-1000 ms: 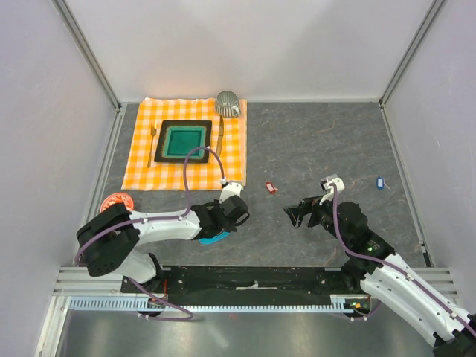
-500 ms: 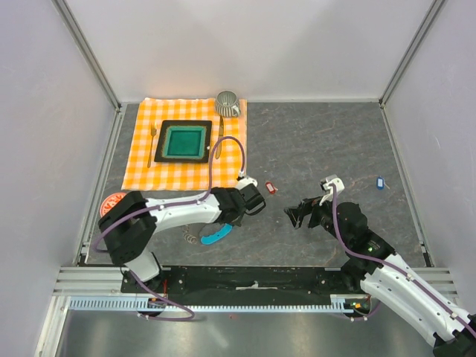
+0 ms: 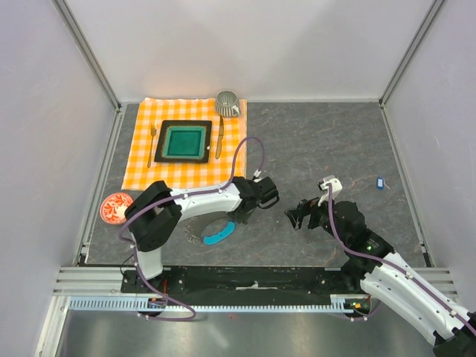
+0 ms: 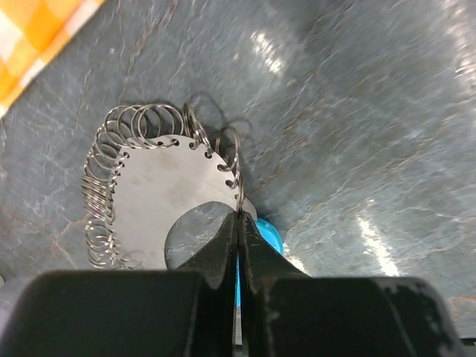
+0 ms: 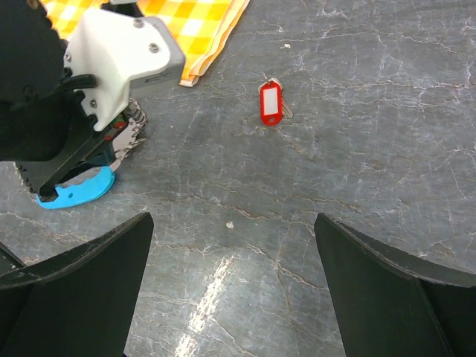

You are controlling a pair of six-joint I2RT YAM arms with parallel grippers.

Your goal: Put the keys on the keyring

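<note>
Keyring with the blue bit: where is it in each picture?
Top: the keyring lies low, left of middle, near the front edge.
Left wrist: the keyring sits middle-left, filling much of the view.
Right wrist: the keyring is at the left edge, about halfway down.
Shared landmark: the orange checked cloth, higher than the keyring in every picture.

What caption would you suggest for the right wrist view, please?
Open right gripper above the grey table, red-tagged key ahead, left gripper at the keyring.
</note>
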